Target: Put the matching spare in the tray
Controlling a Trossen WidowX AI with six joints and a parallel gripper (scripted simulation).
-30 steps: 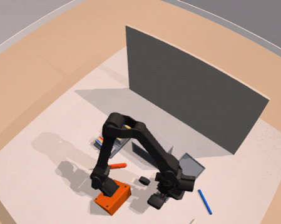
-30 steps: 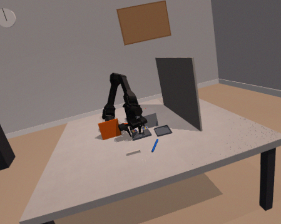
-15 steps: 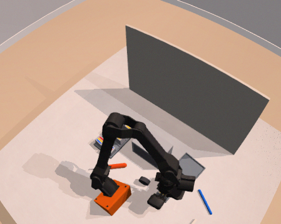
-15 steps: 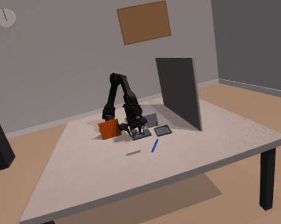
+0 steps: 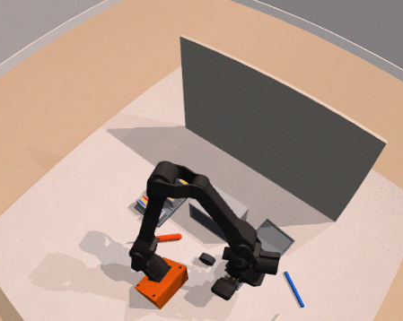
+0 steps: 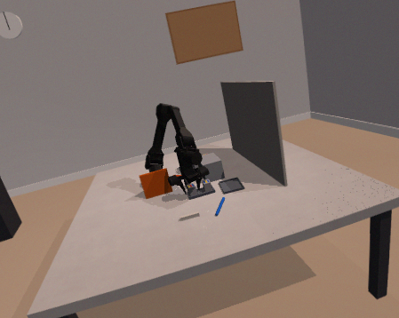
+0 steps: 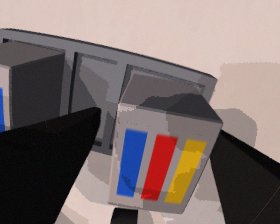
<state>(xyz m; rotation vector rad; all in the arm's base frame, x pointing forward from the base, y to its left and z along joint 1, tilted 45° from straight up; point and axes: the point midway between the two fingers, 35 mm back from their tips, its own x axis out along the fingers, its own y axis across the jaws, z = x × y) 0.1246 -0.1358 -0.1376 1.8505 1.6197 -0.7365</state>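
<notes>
Gripper (image 7: 151,183) spread, dark fingers filling the lower corners of the wrist view, flanking but not pinching a grey spare (image 7: 160,163) at centre (blue, red, yellow stripes). Behind it, a slotted grey rack (image 7: 91,76); second spare (image 7: 18,92) at left edge. Orange block (image 5: 162,282) at lower centre of top view; tray (image 5: 275,238) right of centre; blue pen (image 5: 293,289) lower right.

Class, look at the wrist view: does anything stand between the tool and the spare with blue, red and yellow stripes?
Nothing visible does. The striped spare sits directly in the gap of the open tool, flanked by its dark fingers, with only the grey rack behind it.
</notes>
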